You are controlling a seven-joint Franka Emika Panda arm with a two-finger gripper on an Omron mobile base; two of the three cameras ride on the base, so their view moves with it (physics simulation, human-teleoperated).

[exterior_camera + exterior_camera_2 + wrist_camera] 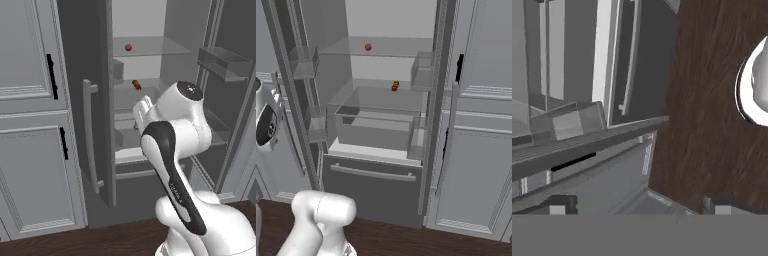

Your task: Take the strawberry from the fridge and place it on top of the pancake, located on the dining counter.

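The fridge (102,100) stands with both doors swung open. On its upper glass shelf, toward the front, lies the small red strawberry (128,47) (368,47). My gripper (639,204) is open, its two dark fingertips (559,204) set wide apart with nothing between them. It hangs well below the strawberry, in front of the fridge's lower part, and looks at door bins and the wood floor. The arm's wrist (143,111) covers part of the middle shelves in the left base view. The pancake and the dining counter are out of view.
An orange-red and dark banded item (136,84) (395,86) lies on the shelf below the strawberry. Clear door bins (304,62) (222,62) line both open doors. The bottom drawer (373,172) is shut. Light-grey cabinets (30,115) flank the fridge, above dark wood floor (712,110).
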